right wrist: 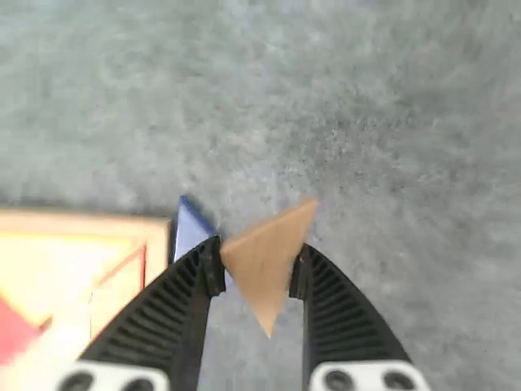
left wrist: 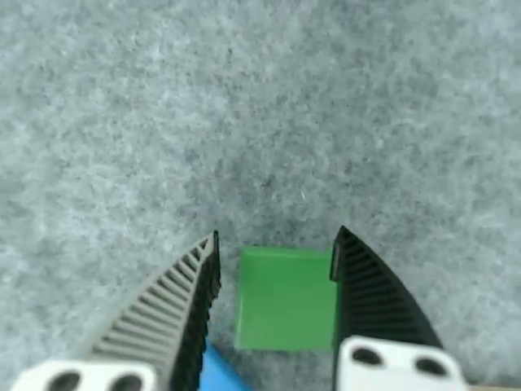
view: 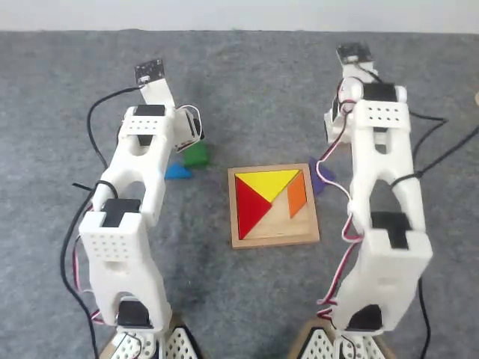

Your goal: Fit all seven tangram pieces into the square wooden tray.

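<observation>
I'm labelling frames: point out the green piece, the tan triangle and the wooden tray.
green piece (left wrist: 285,300), left wrist view, centre of top face.
tan triangle (right wrist: 262,262), right wrist view, middle of its face.
wooden tray (view: 288,226), high view, bare wood inside its near edge.

High view: fixed camera above and behind both arm bases, tilted down over the whole grey surface (view: 247,90), wooden tray (view: 273,241) mid-frame. Left wrist view: close to the surface, looking down between the parted fingers of the left hand (left wrist: 277,236) at a green square (left wrist: 285,300), also seen in the high view. Right wrist view: from higher up, past the right hand (right wrist: 257,246) pinching a tan triangle (right wrist: 262,265), sharing a tray corner with the high view.
</observation>
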